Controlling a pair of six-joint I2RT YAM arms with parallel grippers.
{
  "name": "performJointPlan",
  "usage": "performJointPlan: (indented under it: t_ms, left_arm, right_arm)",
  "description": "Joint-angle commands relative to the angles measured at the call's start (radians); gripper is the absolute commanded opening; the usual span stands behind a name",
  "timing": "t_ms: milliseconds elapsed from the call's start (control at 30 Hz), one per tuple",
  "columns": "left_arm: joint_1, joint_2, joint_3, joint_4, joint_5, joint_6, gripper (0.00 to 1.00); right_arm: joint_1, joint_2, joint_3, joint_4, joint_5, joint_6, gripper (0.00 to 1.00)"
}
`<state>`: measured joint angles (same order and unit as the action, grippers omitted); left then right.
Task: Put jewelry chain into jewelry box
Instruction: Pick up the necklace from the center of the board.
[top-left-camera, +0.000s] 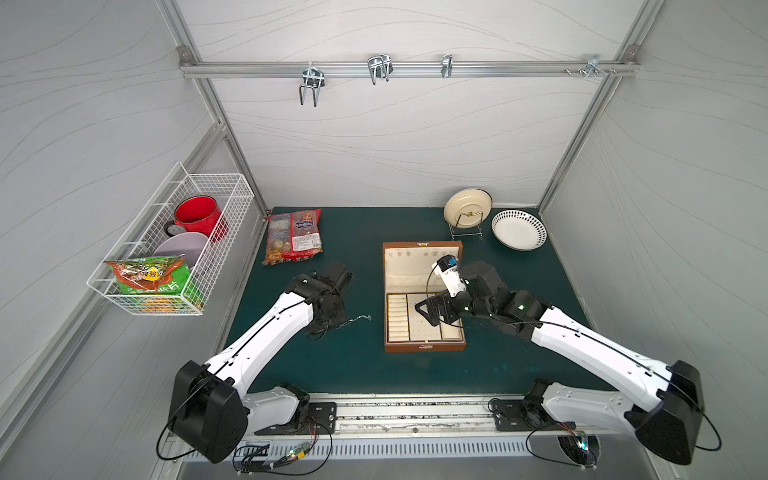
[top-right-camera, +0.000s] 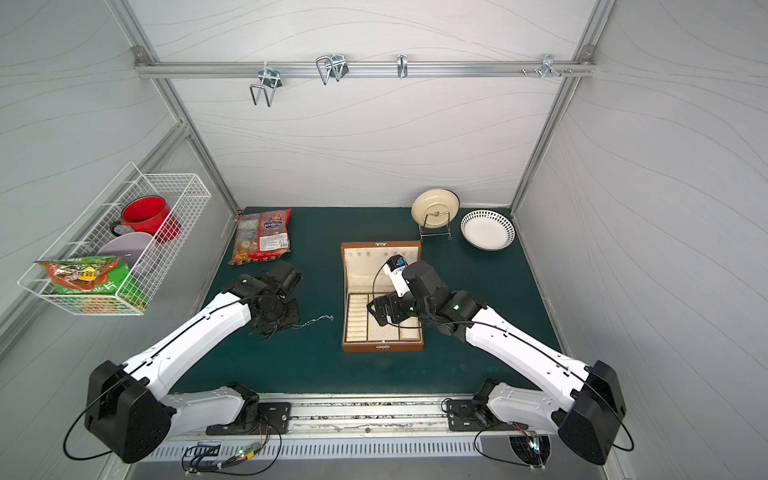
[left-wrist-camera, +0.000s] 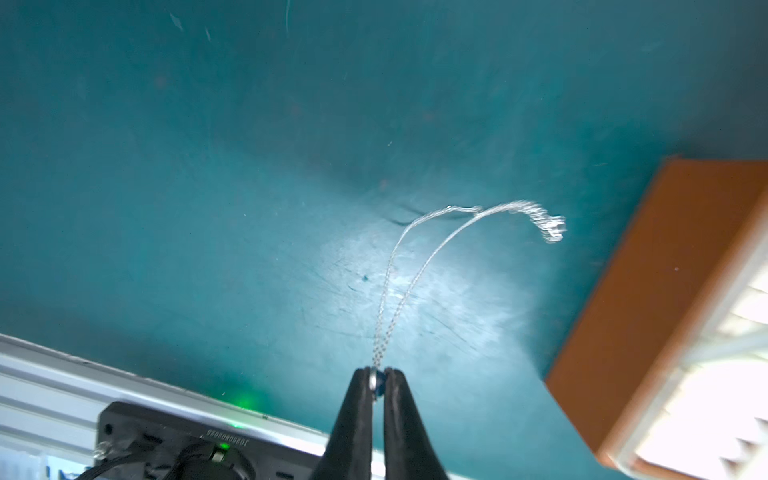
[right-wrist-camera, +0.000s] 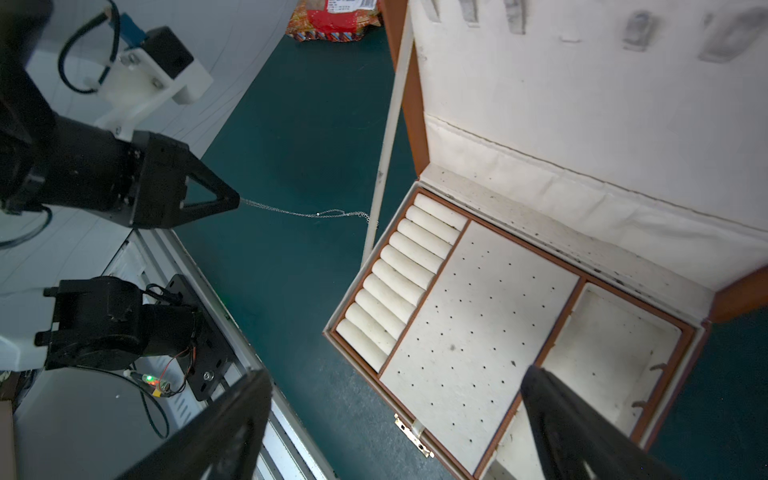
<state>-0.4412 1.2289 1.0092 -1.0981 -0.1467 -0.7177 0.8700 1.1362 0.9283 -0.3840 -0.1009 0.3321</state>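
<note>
The thin silver jewelry chain runs doubled from my left gripper, which is shut on a small bead at its end. The chain stretches out to the right just above the green mat, and its loose end stops short of the box's left wall. The brown jewelry box stands open at mid-table with its lid upright. Ring rolls, a perforated panel and an empty compartment show inside the box. My right gripper hovers open over the box interior, holding nothing.
A snack bag lies at the back left. A cream plate on a wire stand and a patterned bowl sit behind the box. On the left wall hangs a wire basket holding a red mug and packets.
</note>
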Motion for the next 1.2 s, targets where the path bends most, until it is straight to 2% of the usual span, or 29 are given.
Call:
performJointPlan:
  t_ms: [0,200,367,500,567,700,967,1167]
  left_arm:
    - [-0.003,-0.019,0.125,-0.107,-0.016,0.052,0.1]
    - [-0.004,-0.01,0.336,-0.214,0.039,0.123,0.09]
    - [-0.004,-0.004,0.472,-0.283,0.077,0.148,0.09]
    - [-0.004,-0.008,0.575,-0.326,0.109,0.152,0.09]
    - [-0.004,-0.007,0.615,-0.342,0.126,0.158,0.09]
    - [-0.004,-0.002,0.681,-0.375,0.147,0.163,0.1]
    - [-0.004,0.003,0.751,-0.392,0.178,0.163,0.1]
    - [-0.003,0.002,0.773,-0.392,0.203,0.162,0.11]
  right_arm:
    - [0.041,0.019,0.027,0.106,-0.042,-0.078,0.99]
    - [0.118,0.106,0.055,0.265,-0.058,-0.184,0.99]
    - [0.139,0.211,0.08,0.398,-0.114,-0.199,0.99]
    - [0.146,0.297,0.102,0.51,-0.181,-0.189,0.89]
    - [0.151,0.347,0.144,0.519,-0.22,-0.181,0.79]
    - [0.163,0.427,0.21,0.545,-0.287,-0.146,0.71]
    - [0.182,0.534,0.241,0.678,-0.341,-0.071,0.55]
    - [0.19,0.576,0.262,0.726,-0.342,-0.062,0.5]
